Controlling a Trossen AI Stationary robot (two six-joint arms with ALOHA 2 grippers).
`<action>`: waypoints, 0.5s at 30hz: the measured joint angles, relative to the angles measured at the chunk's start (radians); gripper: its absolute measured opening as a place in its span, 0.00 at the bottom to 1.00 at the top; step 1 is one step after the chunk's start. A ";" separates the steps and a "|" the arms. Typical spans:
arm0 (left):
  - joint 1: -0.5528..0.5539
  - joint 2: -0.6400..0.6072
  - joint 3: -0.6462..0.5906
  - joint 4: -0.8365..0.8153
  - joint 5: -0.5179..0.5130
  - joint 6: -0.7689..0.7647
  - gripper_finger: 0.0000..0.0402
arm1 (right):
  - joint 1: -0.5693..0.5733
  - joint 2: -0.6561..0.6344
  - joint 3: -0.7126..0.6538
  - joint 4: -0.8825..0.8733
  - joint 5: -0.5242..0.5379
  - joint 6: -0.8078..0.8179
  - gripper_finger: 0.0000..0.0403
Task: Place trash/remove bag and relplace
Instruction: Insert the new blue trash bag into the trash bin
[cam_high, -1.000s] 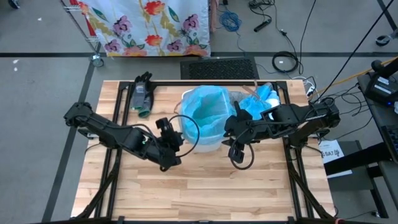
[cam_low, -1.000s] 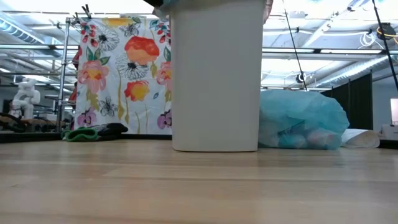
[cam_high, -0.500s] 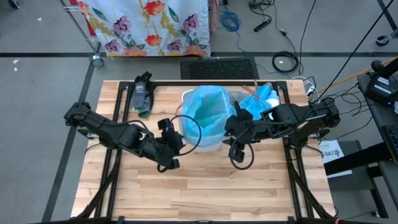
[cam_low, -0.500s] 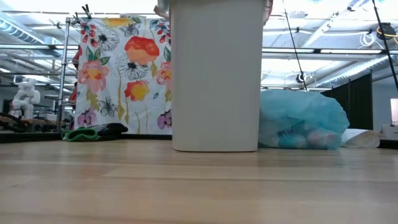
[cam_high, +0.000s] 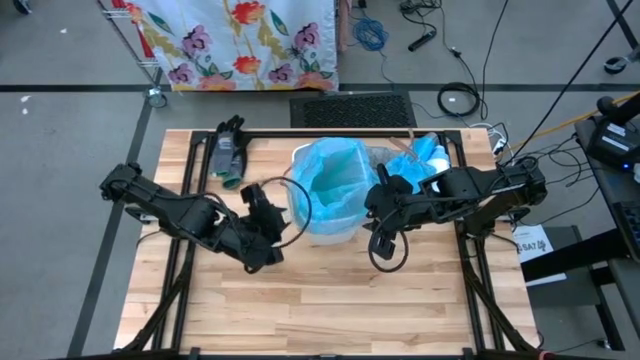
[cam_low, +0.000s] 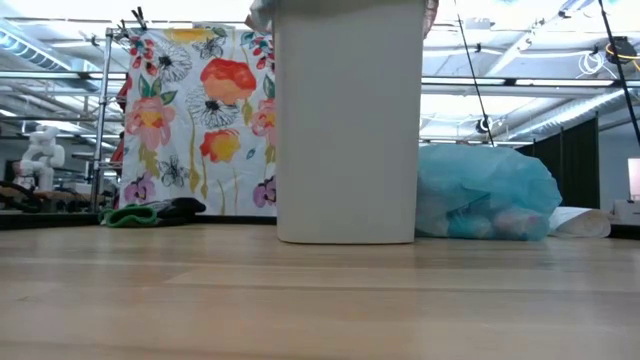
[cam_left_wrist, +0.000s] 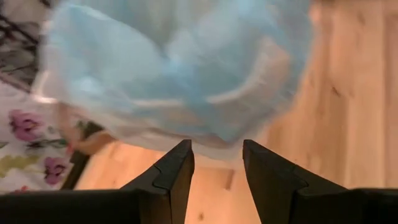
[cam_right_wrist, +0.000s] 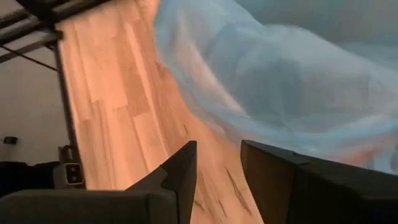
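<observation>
High view shows the white bin (cam_high: 325, 225), lined with a light-blue bag (cam_high: 330, 180). Left gripper (cam_high: 268, 218) and right gripper (cam_high: 385, 205) flank it, fingers parted, holding nothing. Any trash inside is hidden.

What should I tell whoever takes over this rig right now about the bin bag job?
Left gripper: open, empty, just left of the white plastic bin.
Right gripper: open, empty, at the bin's right side.
Bin stands mid-table with a light-blue plastic liner fitted inside and folded over its rim.
A filled light-blue plastic bag lies behind the bin to the right; the crumpled trash seems to be inside it.
Done, apparently: old bag out, new liner in.
Left: check the liner sits evenly, then pull both arms back.
</observation>
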 joint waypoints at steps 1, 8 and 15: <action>-0.005 -0.011 0.000 -0.004 -0.028 -0.016 0.36 | 0.000 0.000 0.000 -0.016 0.009 0.009 0.29; 0.021 -0.128 -0.008 0.012 -0.086 0.014 0.36 | -0.014 -0.008 0.000 -0.095 0.098 0.009 0.29; 0.198 -0.157 -0.010 0.074 0.084 0.149 0.36 | -0.099 -0.013 0.000 -0.099 0.094 -0.016 0.29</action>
